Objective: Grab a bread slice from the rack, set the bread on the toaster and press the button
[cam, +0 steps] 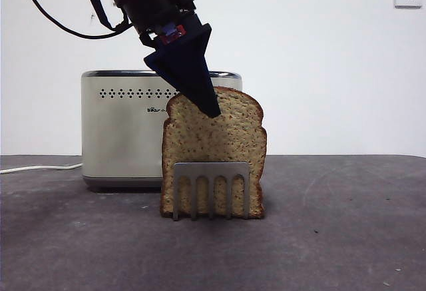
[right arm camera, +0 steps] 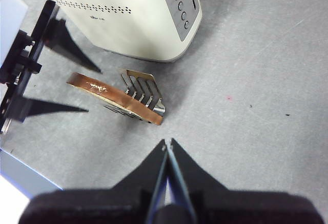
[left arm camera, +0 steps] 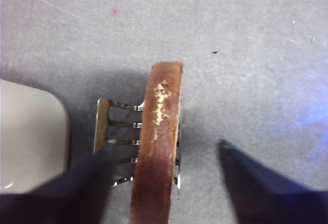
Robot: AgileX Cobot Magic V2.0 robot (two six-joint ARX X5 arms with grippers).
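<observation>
You see a tan slice of bread [cam: 214, 143] with dark speckles and a brown crust. The rack [cam: 212, 180] is brushed grey steel. The toaster [cam: 123, 128] is cream-white, with a chrome rim and a row of dark vent holes. The table [cam: 333, 238] is mottled dark grey.

Grey table [cam: 346, 238] fills the lower frame. Cream toaster [cam: 123, 131] sits left of centre, steel rack [cam: 212, 188] at centre just in front holding the bread [cam: 216, 138], white cable [cam: 40, 168] trailing far left.
</observation>
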